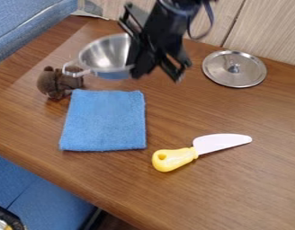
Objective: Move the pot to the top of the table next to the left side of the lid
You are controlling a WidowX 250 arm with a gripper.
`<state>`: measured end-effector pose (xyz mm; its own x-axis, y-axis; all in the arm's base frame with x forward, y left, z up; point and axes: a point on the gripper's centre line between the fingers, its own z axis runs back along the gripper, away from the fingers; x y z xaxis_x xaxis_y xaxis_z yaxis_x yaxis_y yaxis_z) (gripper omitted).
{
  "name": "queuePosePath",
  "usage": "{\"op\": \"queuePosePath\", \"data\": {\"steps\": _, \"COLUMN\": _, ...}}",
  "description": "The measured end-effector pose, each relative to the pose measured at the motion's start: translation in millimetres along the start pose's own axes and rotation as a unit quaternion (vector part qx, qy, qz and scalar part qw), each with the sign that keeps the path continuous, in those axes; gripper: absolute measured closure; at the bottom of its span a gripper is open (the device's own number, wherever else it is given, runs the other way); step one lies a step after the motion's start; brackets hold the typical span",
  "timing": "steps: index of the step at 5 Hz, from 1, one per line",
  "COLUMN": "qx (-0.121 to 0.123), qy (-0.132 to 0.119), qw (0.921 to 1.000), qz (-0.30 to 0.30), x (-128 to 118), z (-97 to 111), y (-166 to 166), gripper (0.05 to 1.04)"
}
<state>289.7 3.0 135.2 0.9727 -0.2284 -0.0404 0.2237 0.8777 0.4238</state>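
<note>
While the gripper [135,64] clasps the pot [105,53] by its near-lid side above the table [210,112], beyond the blue cloth [105,120], carrying seems underway; next, it should travel rightward and settle level just left of the lid [222,74].

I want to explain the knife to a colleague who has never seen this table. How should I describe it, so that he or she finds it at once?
On the wooden table, find the folded blue cloth. The knife lies to its lower right in the picture. Unlike the soft cloth or the round metal lid, it has a yellow handle and a pale blade.
</note>
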Motion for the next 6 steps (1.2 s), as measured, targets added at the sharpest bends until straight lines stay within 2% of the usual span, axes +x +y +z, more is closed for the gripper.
{"op": "queuePosePath", "data": {"steps": 1, "qx": -0.007, "qy": -0.021, "qw": 0.9997, "qz": 0.013, "x": 19.7, "z": -3.0, "y": 13.4, "gripper": 1.011}}
{"op": "queuePosePath", "data": {"steps": 2, "qx": -0.001, "qy": -0.019, "qw": 0.9998, "qz": 0.01, "x": 45.6, "z": -10.7, "y": 16.5, "gripper": 1.011}}
{"op": "queuePosePath", "data": {"steps": 3, "qx": -0.013, "qy": -0.024, "qw": 0.9996, "qz": -0.005, "x": 70.9, "z": -20.0, "y": 14.7, "gripper": 1.011}}
{"op": "queuePosePath", "data": {"steps": 4, "qx": -0.013, "qy": -0.021, "qw": 0.9995, "qz": -0.019, "x": 93.8, "z": -27.9, "y": 13.6, "gripper": 1.011}}
{"op": "queuePosePath", "data": {"steps": 6, "qx": -0.011, "qy": -0.007, "qw": 0.9993, "qz": -0.034, "x": 112.8, "z": -39.1, "y": 5.8, "gripper": 1.011}}
